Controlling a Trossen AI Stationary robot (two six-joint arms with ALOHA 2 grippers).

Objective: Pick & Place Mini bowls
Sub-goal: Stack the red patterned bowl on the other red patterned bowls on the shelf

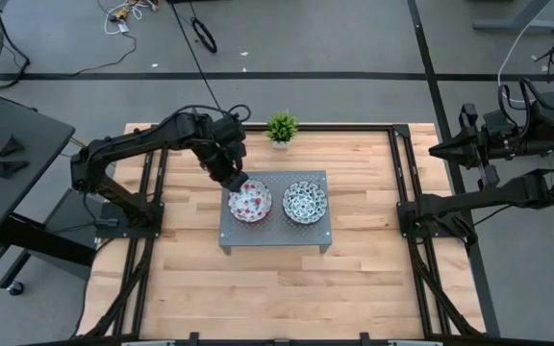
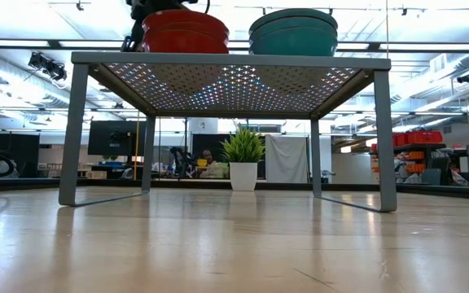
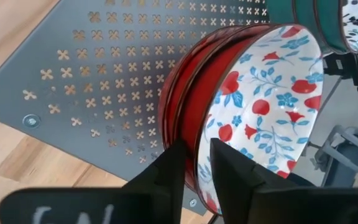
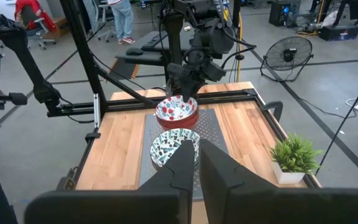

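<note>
Two stacks of mini bowls stand on a grey perforated stand. The red-floral stack is on the stand's left half and the blue-green stack on its right half. In the low view the red stack and the teal stack rest on the stand's top. My left gripper is at the far-left rim of the red stack, slightly open around the top bowl's rim. My right gripper waits beyond the table's right edge, shut and holding nothing. My left gripper is around the top red-floral bowl's rim on the far-left side. The rim is between the open fingers, with one finger inside the bowl and the other finger outside its red wall. The fingers slant down from the far left. The bowl sits nested in the stack.
A small green potted plant stands on the table just beyond the stand's far edge. Bare wooden table lies near, left and right of the stand. Black rails run along the table's sides.
</note>
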